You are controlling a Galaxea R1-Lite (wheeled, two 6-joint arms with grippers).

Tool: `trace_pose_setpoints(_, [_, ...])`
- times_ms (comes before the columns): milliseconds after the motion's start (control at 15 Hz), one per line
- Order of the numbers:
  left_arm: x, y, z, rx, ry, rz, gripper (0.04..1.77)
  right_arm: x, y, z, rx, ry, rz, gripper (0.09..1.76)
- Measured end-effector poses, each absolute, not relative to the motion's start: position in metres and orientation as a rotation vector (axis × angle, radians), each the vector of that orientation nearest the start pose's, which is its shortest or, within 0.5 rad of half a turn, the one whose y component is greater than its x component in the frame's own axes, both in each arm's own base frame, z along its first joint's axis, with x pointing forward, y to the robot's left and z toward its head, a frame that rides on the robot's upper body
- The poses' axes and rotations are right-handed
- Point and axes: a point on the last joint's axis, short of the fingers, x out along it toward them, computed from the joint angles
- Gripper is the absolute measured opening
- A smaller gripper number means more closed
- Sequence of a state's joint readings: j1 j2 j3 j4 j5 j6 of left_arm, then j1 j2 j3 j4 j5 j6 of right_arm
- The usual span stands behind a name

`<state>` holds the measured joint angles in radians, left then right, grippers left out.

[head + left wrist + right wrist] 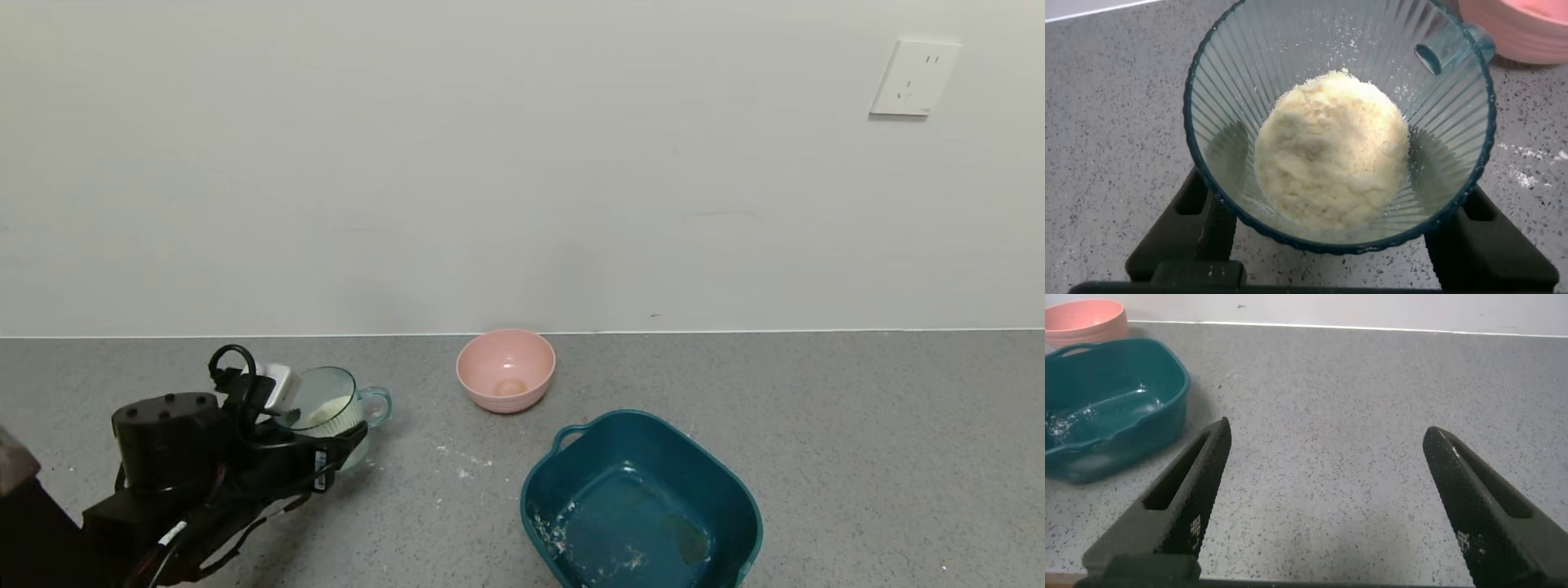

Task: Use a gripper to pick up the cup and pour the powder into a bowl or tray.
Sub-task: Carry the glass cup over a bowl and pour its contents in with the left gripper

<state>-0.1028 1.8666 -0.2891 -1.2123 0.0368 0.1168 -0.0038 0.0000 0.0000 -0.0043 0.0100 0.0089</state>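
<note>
The cup (pixel 326 400), a pale blue-green ribbed mug with a loop handle, sits between the fingers of my left gripper (pixel 331 445) at the left of the counter. It leans slightly. The gripper is shut on it. A heap of white powder (pixel 333 412) lies inside. In the left wrist view the cup (pixel 1249 57) fills the picture, with the powder (pixel 1331 155) heaped in it and black fingers (pixel 1200 220) at both sides. The dark teal tub (pixel 539 490) stands front centre-right, dusted with powder. My right gripper (pixel 1327 482) is open and empty over bare counter, with the tub (pixel 1127 433) off to one side.
A small pink bowl (pixel 506 367) stands near the wall between cup and tub, with a small pale orange thing in it. Spilled powder specks (pixel 461 461) lie on the grey counter. A white wall with an outlet (pixel 913 77) backs the counter.
</note>
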Motion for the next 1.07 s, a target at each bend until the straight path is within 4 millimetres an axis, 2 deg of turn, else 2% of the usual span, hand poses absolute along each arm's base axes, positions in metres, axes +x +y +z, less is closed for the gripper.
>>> trace_pose_setpoints(267, [0.274,-0.034,0.114,0.162,0.361,-0.093,1.29,-0.023,0.000,0.076,0.009,-0.004,0.007,1.71])
trace_pose_setpoints(600, [0.283,-0.078,0.157,0.225,0.294,-0.152,1.29,-0.023,0.000,0.076,0.009,-0.004,0.006,1.71])
trace_pose_setpoints(1067, [0.278,-0.135,0.181,0.436,0.267,-0.259,1.29,-0.023,0.000,0.076,0.009,-0.004,0.006,1.71])
